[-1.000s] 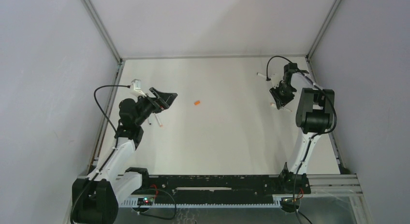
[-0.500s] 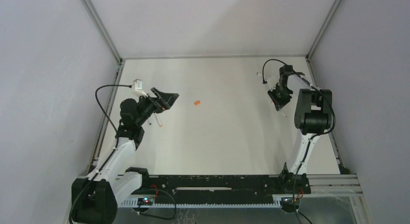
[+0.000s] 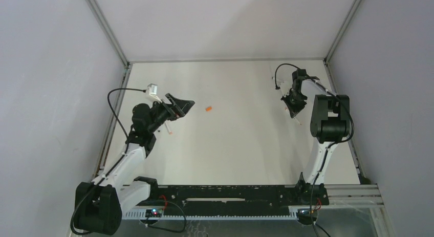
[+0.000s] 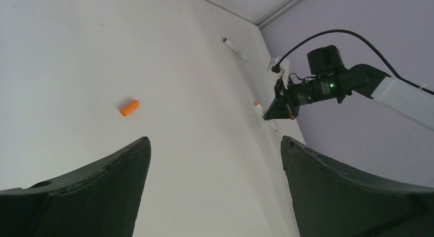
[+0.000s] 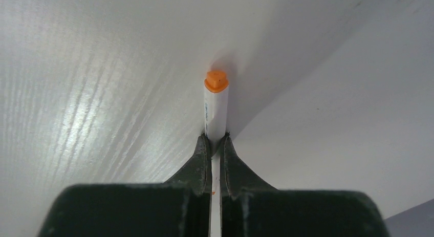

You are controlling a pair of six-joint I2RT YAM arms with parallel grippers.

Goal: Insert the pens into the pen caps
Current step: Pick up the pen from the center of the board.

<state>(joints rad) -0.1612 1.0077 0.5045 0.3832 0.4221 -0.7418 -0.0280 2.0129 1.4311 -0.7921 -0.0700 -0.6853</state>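
While the right gripper sits in the upper right of the overhead view, close to the table's far right corner, its two fingers are pinched narrow around the white barrel of an orange-ended pen. In the right wrist view that pen runs straight up the middle of the frame from between the fingertips, and its orange end lies at or very near the white surface, with a soft shadow beside it (whether it actually touches, I cannot tell). The left gripper hangs at centre left of the overhead view with its jaws spread wide and nothing between them. In the left wrist view its dark fingers fill the two lower corners, and the table shows through the broad gap. An orange cap lies alone on the table just right of the left gripper in the overhead view, well apart from the right gripper; it shows at left of centre in the left wrist view. A second pen, white with a red end, lies on the table under the left arm, below the gripper in the overhead view. A third pen, dark-tipped, lies near the far edge, at upper centre of the left wrist view.
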